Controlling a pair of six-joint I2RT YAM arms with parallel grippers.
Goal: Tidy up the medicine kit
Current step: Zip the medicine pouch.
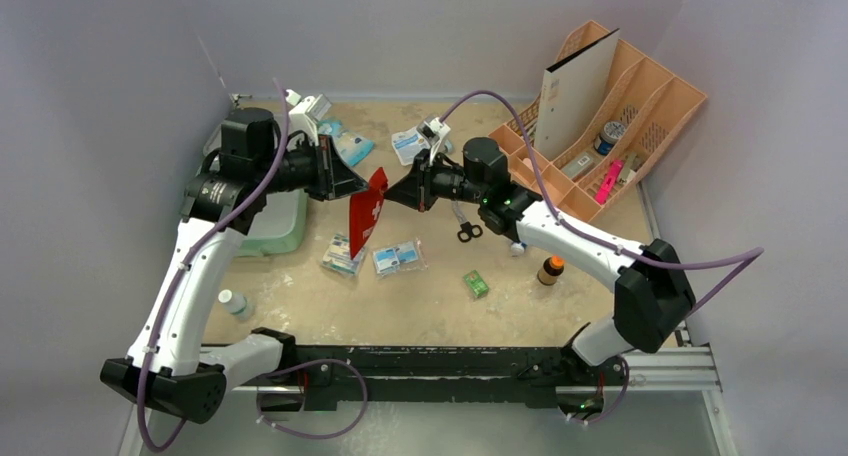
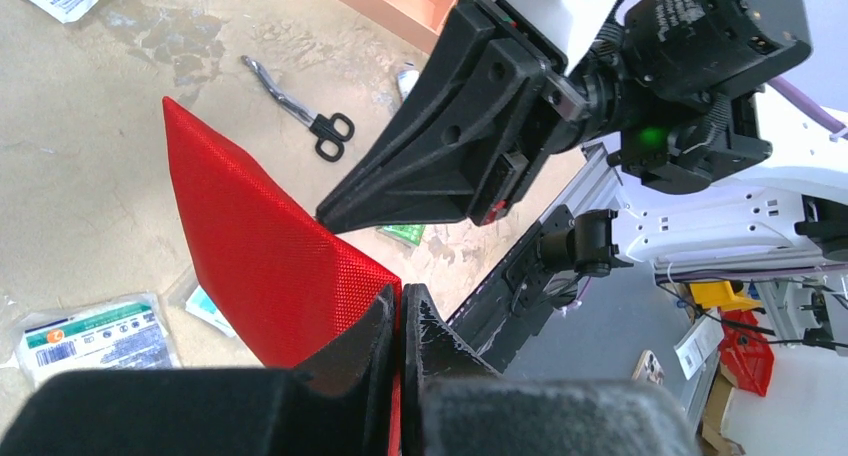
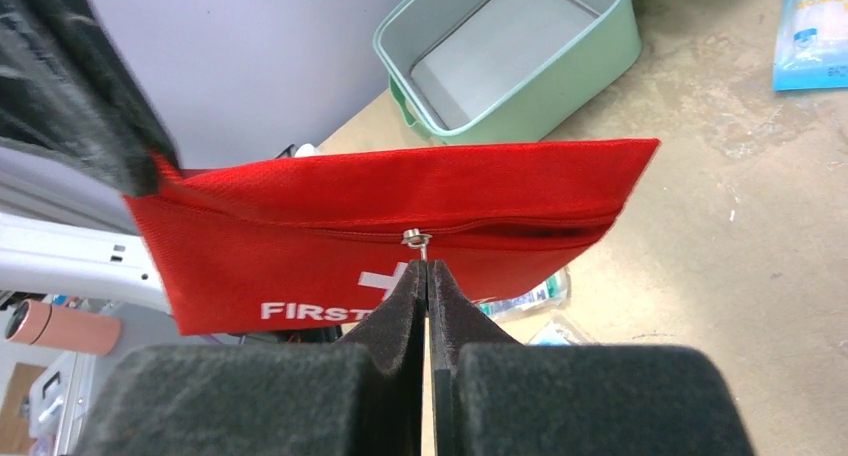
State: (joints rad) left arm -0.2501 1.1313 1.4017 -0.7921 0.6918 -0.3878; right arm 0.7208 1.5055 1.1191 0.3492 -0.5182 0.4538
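The mint-green medicine kit sits at the left, partly under my left arm. In the right wrist view it is open and looks empty. A flat red "FIRST AID KIT" pouch hangs in the air between both grippers. My left gripper is shut on one end of the pouch, with the jaws pinching its fabric. My right gripper is shut on the pouch's metal zipper pull and meets the pouch at mid-length, just above the white cross.
A peach-orange organizer with a white folder stands at the back right. On the table lie black scissors, clear packets, a small green box, a brown bottle, a white bottle and blue packets.
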